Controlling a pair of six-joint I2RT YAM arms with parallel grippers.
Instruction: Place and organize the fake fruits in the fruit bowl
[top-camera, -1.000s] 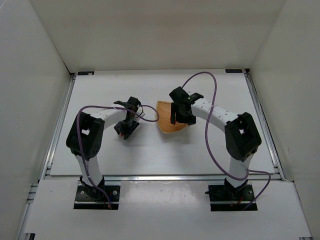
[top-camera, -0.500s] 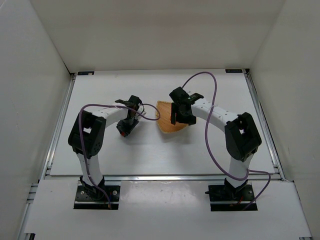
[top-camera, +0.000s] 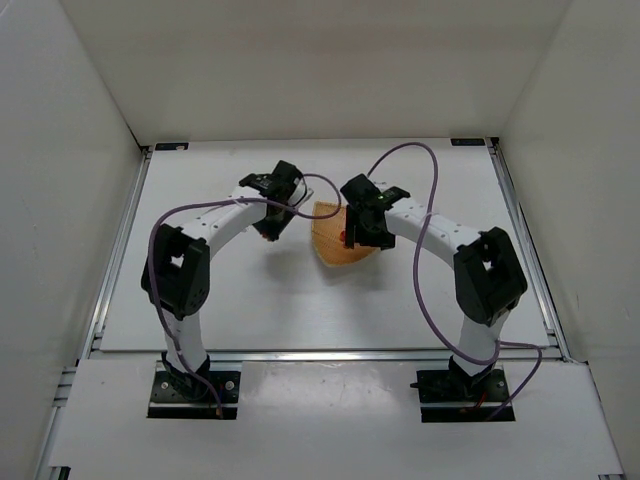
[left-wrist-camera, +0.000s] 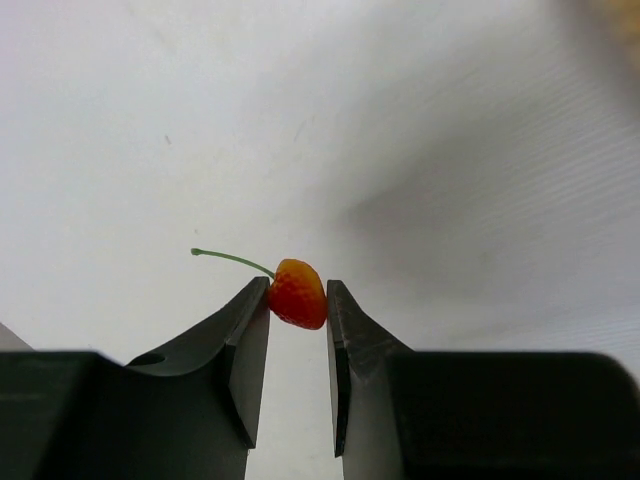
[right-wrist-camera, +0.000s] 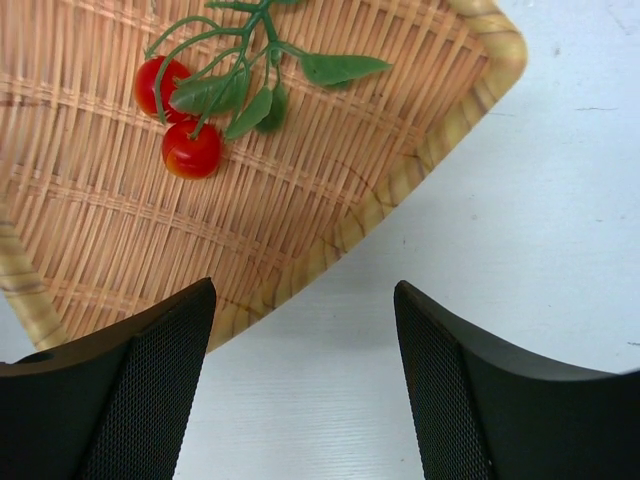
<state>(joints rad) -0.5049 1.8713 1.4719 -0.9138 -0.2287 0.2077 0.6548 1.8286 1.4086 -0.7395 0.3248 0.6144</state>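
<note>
Swung toward the far edge of the desk (top-camera: 210, 300), the left tool (left-wrist-camera: 297, 288) nears the basket (right-wrist-camera: 400, 182), clamped on the single cherry (left-wrist-camera: 298, 294). The right tool (right-wrist-camera: 303, 290) gapes wide above the basket's cherry cluster (right-wrist-camera: 193, 150).

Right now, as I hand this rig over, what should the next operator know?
Grip: the left pincer is shut on the single cherry, just left of the basket, not over it.
The right pincer is open and empty above the basket's rim.
Done: the leafy cherry cluster lies in the basket.
To do: carry the single cherry over and release it beside the cluster.
</note>
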